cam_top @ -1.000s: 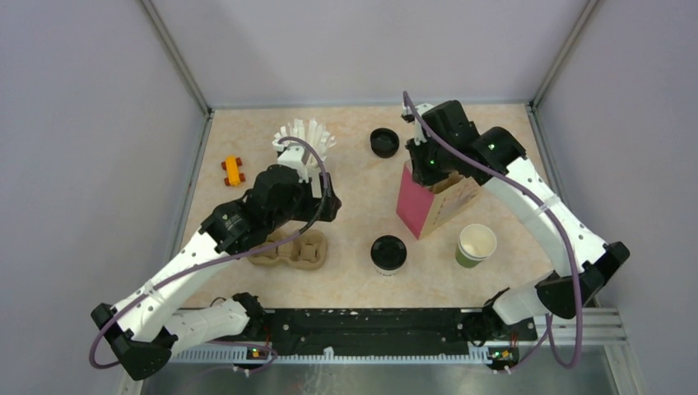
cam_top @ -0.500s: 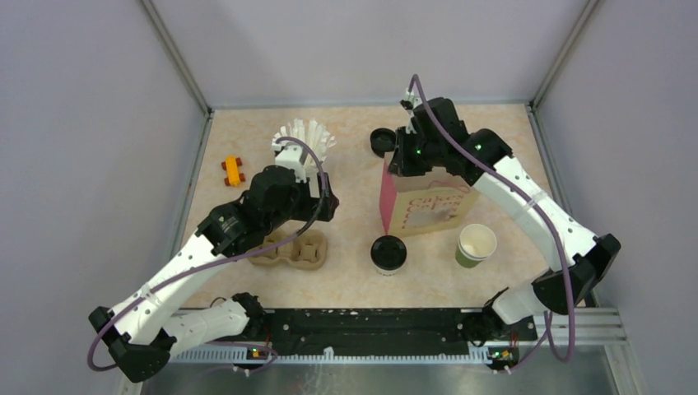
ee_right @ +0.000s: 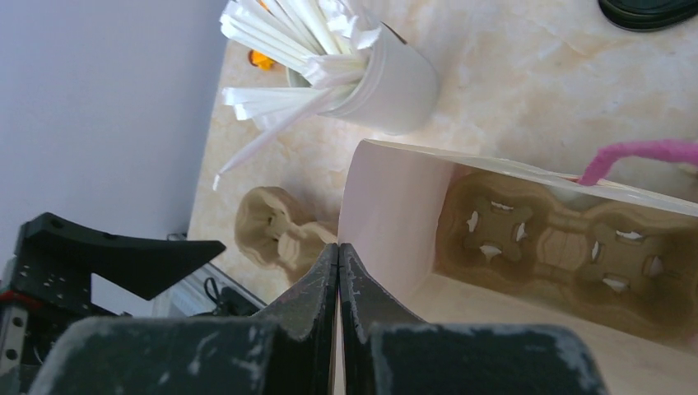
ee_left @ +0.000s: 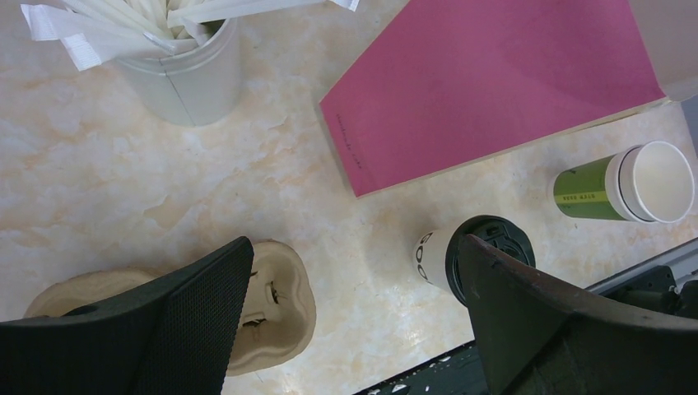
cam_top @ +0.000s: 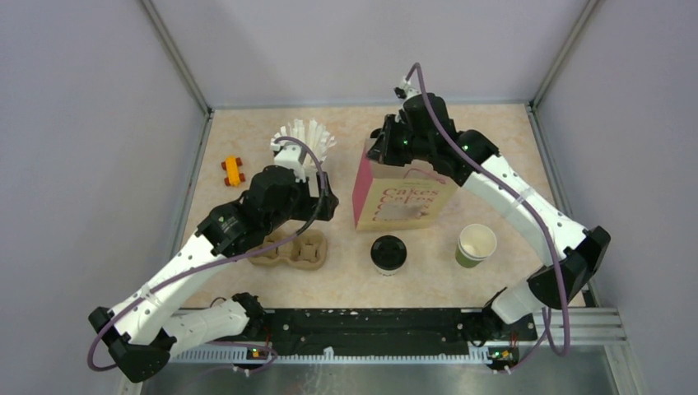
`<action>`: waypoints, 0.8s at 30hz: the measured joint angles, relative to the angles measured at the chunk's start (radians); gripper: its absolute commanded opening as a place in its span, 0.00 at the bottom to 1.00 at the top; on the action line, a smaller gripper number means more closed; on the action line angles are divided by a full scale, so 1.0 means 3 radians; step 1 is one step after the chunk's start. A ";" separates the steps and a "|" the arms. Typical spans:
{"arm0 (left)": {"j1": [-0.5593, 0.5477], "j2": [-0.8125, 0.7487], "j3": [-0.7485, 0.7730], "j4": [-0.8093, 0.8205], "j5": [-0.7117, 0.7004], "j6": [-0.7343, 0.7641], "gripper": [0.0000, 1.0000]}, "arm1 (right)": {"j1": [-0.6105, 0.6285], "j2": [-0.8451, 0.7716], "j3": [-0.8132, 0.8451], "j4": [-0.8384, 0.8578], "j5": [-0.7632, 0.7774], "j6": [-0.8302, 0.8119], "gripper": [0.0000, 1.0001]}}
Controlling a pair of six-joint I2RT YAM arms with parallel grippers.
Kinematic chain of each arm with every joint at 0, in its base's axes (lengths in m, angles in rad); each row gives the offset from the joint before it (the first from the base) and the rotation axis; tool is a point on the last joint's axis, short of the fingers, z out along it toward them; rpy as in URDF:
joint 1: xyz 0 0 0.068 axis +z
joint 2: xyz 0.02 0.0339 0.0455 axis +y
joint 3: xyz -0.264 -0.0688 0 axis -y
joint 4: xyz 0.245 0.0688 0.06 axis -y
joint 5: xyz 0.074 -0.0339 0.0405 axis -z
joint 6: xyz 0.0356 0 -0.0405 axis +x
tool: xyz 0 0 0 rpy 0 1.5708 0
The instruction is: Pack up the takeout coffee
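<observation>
The takeout coffee (cam_top: pixel 388 253), a white cup with a black lid, stands on the table in front of the paper bag (cam_top: pixel 395 202). It also shows in the left wrist view (ee_left: pixel 435 257), partly behind my right finger. My right gripper (cam_top: pixel 385 146) is shut on the bag's top rim (ee_right: pixel 362 206), jaws pressed together (ee_right: pixel 338 251). The bag stands open with a brown cup carrier (ee_right: pixel 568 247) inside. My left gripper (cam_top: pixel 325 202) is open and empty (ee_left: pixel 352 247), above the table between a second carrier (ee_left: pixel 267 300) and the coffee.
The second brown carrier (cam_top: pixel 290 249) lies left of the coffee. A green paper cup (cam_top: pixel 476 244) stands at the right. A white cup of straws (cam_top: pixel 303 140) and an orange toy (cam_top: pixel 234 171) are at the back left. A black lid (ee_right: pixel 650 8) lies behind the bag.
My right gripper has swung the bag to the left and turned it, so its printed front face now shows. The left arm has barely moved.
</observation>
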 measured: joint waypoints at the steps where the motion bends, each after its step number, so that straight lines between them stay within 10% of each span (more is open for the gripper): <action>1: 0.0000 -0.0001 0.0000 0.0000 -0.0001 -0.0008 0.99 | 0.0022 0.0020 -0.0003 0.0061 -0.0009 0.0043 0.00; 16: 0.0000 -0.0018 0.0150 -0.0089 -0.0125 -0.0048 0.99 | 0.0121 0.0088 0.0425 -0.0298 -0.0086 -0.0312 0.67; 24: 0.0000 0.0169 0.0498 -0.0107 -0.0122 -0.0122 0.99 | 0.0121 -0.0823 0.0313 -0.0623 -0.0207 -0.0763 0.71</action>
